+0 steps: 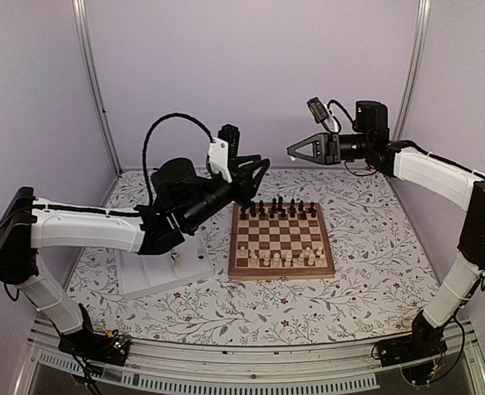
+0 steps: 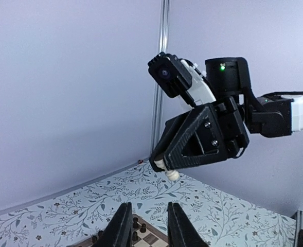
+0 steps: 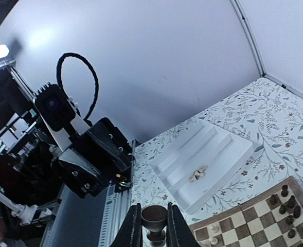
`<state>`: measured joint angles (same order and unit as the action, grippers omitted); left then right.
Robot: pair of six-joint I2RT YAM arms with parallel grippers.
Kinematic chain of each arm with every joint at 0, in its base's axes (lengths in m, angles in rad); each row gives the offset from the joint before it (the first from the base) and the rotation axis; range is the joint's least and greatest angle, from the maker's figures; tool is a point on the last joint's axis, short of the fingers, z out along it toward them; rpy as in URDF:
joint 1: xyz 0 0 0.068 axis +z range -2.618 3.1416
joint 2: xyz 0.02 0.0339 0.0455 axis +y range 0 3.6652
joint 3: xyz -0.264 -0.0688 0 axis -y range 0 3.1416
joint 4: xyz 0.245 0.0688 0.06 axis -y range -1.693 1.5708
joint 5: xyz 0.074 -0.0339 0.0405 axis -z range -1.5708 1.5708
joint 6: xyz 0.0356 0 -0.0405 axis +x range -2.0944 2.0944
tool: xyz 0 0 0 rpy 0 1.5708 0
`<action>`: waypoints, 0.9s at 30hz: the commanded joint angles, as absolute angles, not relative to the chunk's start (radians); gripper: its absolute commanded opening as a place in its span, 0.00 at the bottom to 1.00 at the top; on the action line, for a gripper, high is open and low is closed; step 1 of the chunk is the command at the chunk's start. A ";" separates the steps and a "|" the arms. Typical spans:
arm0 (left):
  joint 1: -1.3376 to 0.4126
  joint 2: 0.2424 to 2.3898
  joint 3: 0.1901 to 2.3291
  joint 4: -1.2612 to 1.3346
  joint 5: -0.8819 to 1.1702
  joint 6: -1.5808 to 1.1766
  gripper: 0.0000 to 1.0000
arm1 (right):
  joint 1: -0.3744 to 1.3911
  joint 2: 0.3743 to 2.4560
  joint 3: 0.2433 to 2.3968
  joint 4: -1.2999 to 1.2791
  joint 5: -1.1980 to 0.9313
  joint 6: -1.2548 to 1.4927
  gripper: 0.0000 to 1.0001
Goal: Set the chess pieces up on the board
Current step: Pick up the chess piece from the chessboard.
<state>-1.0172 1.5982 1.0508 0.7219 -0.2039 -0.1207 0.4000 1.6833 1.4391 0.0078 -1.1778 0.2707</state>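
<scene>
Chessmen of pale cream wood (image 1: 280,257) stand along the near rows of the board (image 1: 282,239), dark pieces (image 1: 278,208) line its far rows, and a few more pale ones lie in the white tray (image 1: 156,276) to its left. One cream piece (image 2: 172,174) is up in the air — pinched by the right gripper (image 1: 290,151) above the board's far edge. The left gripper (image 1: 244,200) hovers over the board's far-left corner, fingers slightly apart and empty — no writing is legible anywhere.

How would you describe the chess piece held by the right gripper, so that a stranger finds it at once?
Find the chessboard at the middle of the table, then look above its far edge to the right gripper, raised in the air. Between its fingertips sits a pale chess piece. Unlike all the others, it is up in the air.
</scene>
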 commanded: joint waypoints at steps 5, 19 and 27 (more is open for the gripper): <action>-1.084 1.737 1.182 0.822 -0.336 0.078 0.30 | 0.405 1.697 1.320 0.520 -1.255 0.860 0.05; -1.103 1.845 1.335 0.720 -0.388 0.102 0.36 | 0.423 1.677 1.295 0.522 -1.233 0.845 0.06; -1.117 1.871 1.360 0.689 -0.423 0.132 0.37 | 0.425 1.671 1.293 0.534 -1.239 0.852 0.07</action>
<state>-1.0946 1.8519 1.3403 0.7193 -0.3908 0.1013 0.4160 1.7027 1.3014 0.4973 -1.2289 0.8429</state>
